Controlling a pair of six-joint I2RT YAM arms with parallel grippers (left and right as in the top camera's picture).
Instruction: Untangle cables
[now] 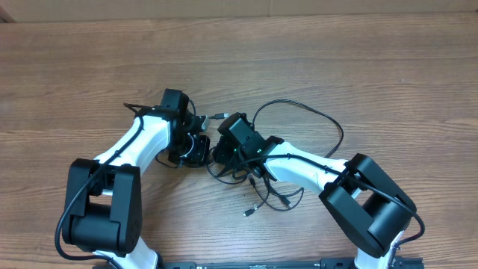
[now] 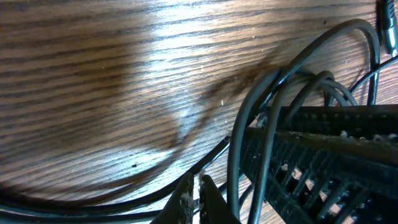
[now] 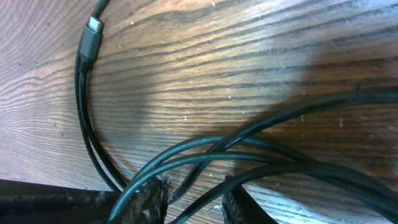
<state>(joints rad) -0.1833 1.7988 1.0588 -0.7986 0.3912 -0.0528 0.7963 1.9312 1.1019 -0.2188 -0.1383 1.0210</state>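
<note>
You have two arms here, the left arm (image 1: 138,142) and the right arm (image 1: 299,161), over one wooden table (image 1: 388,60). The cables (image 1: 332,121) form one tangle, too knotted to count singly. Two silver-tipped plug ends (image 1: 218,116) show from overhead.

Cables (image 1: 258,181) lie tangled on the worktop (image 1: 373,60) at frame centre, one loop reaching toward the right. The left hand (image 1: 202,143) sits at the tangle's left edge, with the right hand (image 1: 221,152) just right of it. A plug end (image 1: 246,214) lies below the tangle.
</note>
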